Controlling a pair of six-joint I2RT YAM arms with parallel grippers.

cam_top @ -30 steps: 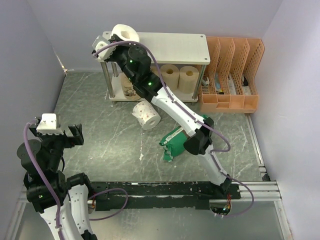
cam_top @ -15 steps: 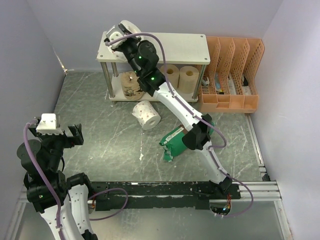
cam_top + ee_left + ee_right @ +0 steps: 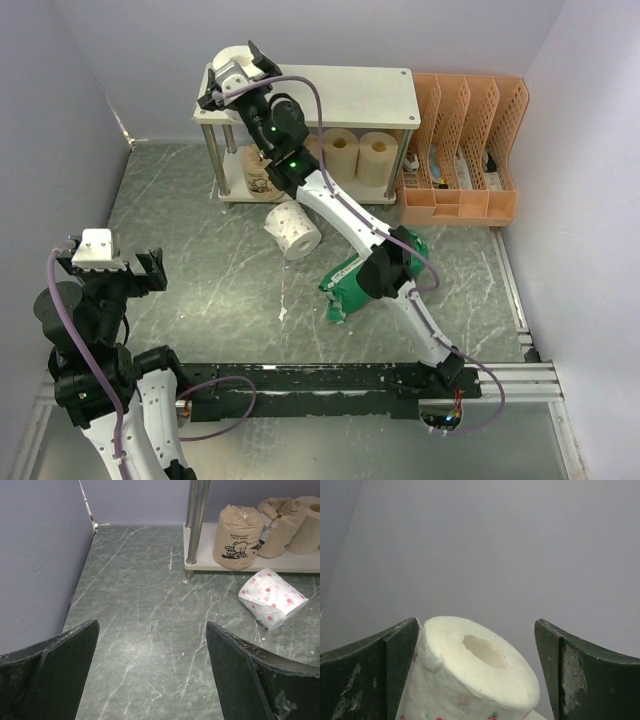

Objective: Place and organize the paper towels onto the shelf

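A white paper towel roll [image 3: 231, 53] stands on the far left corner of the shelf's top board [image 3: 360, 95]. My right gripper [image 3: 236, 68] is open around it. In the right wrist view the roll [image 3: 470, 680] leans against the left finger [image 3: 370, 670], with a gap to the right finger. On the lower tier stand a tan labelled roll [image 3: 258, 172] and two cream rolls [image 3: 340, 150]. A flowered white roll [image 3: 293, 228] and a green-wrapped pack [image 3: 350, 285] lie on the floor. My left gripper [image 3: 110, 265] hangs open at the near left, holding nothing [image 3: 152, 670].
An orange perforated file rack [image 3: 465, 150] stands right of the shelf. Purple walls close in the left, back and right. In the left wrist view the flowered roll [image 3: 271, 597] lies just in front of the shelf's lower board [image 3: 280, 565], near its metal leg [image 3: 196, 520].
My right gripper carried the white roll onto the shelf's top left corner and opened. The left arm has not moved.
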